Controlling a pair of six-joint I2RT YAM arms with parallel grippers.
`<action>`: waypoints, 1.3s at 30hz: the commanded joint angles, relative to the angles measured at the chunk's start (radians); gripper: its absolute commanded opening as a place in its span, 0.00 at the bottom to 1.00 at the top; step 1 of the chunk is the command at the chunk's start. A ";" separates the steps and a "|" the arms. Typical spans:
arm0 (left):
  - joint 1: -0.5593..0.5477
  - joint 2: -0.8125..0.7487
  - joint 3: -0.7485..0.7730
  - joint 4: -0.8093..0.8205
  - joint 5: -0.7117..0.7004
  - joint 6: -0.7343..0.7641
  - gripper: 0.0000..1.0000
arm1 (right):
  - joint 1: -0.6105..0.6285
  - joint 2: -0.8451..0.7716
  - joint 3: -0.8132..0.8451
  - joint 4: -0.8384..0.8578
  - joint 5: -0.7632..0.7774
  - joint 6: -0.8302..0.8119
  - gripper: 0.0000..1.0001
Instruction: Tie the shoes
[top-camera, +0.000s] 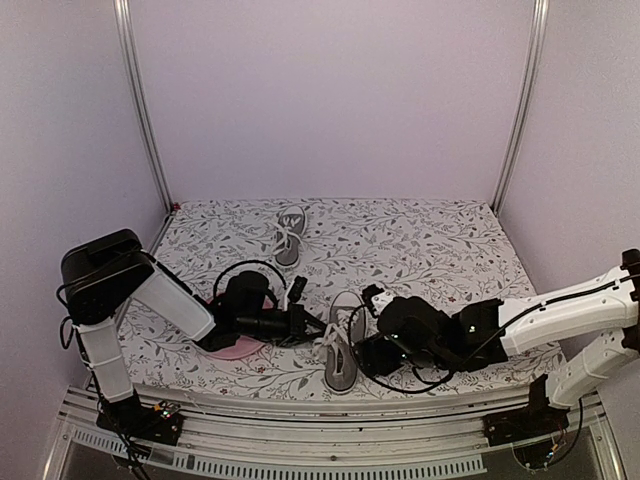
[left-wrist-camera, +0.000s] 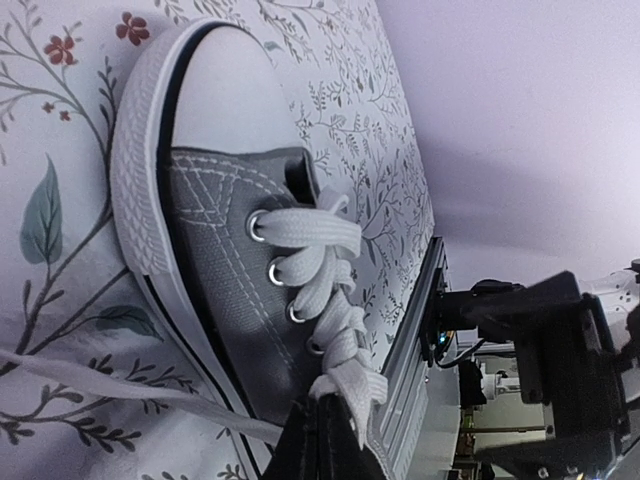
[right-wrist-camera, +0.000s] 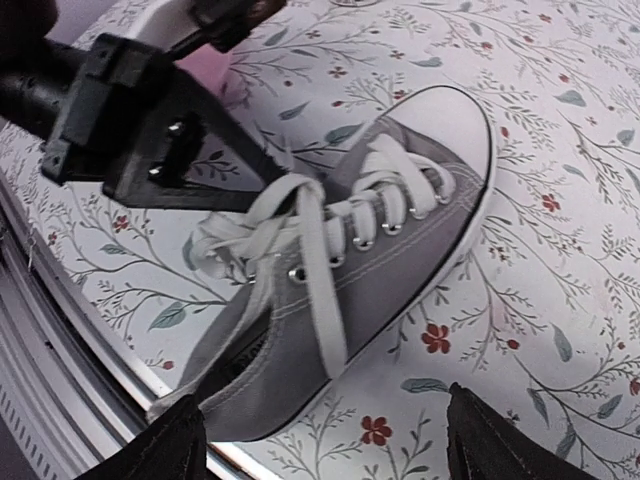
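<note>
One grey shoe (top-camera: 340, 358) lies near the front edge of the table, toe pointing away from me; the other shoe (top-camera: 289, 235) lies at the back. My left gripper (top-camera: 318, 333) is shut on the near shoe's white lace by its top eyelets. In the left wrist view the closed fingertips (left-wrist-camera: 322, 428) pinch a fold of that lace (left-wrist-camera: 345, 385). My right gripper (right-wrist-camera: 330, 450) stands open, just right of the shoe (right-wrist-camera: 400, 250), with nothing between its fingers (right-wrist-camera: 170, 448). A loose lace end (right-wrist-camera: 325, 290) hangs over the shoe's side.
A pink plate (top-camera: 236, 348) lies partly under the left arm. The table's metal front rail (top-camera: 330, 415) runs close behind the near shoe's heel. Both arms crowd the near shoe from either side.
</note>
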 joint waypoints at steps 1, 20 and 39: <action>-0.004 0.018 0.019 0.031 -0.010 -0.005 0.00 | 0.075 0.076 0.052 0.048 -0.045 0.018 0.84; -0.007 0.007 0.017 0.032 -0.012 -0.008 0.00 | 0.053 0.217 0.111 -0.249 0.134 0.204 0.88; -0.028 0.030 0.029 0.071 -0.037 -0.049 0.00 | 0.040 -0.024 0.084 -0.004 -0.087 0.114 0.77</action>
